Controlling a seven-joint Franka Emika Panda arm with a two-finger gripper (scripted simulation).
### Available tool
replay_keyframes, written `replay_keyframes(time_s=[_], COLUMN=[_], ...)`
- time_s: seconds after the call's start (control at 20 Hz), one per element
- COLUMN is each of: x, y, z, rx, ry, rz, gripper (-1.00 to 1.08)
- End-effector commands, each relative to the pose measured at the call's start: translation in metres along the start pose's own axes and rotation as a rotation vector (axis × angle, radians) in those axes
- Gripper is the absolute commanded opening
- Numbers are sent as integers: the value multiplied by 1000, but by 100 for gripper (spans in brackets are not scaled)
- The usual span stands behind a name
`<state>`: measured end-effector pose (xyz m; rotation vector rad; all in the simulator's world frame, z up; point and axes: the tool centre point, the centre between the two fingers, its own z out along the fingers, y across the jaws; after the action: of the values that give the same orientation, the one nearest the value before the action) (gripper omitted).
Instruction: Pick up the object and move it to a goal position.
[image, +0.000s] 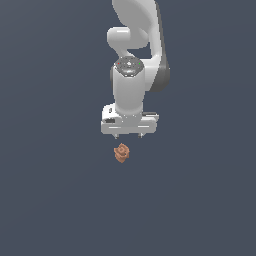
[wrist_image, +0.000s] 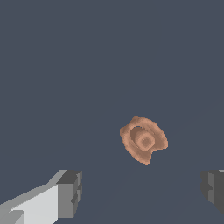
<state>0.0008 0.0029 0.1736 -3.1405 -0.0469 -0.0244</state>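
Note:
The object is a small orange-brown knobbly lump lying on the flat dark grey ground. In the exterior view my white gripper hangs just above and behind it, fingertips pointing down. The wrist view shows the object as a ruffled ring shape, lying apart from both grey fingertips. My gripper is open, its fingers spread wide with nothing between them.
The dark grey ground stretches evenly on all sides. The white arm rises behind the gripper toward the top of the exterior view. No other objects show.

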Motion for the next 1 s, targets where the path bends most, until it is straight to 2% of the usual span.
replay_keyframes(time_s=[0.0, 0.45, 0.95], x=[0, 13, 13], y=[0, 13, 14], z=[0, -20, -15], rx=[0, -6, -8], ry=[0, 48, 44], rz=[0, 35, 3], gripper=[100, 100, 100])
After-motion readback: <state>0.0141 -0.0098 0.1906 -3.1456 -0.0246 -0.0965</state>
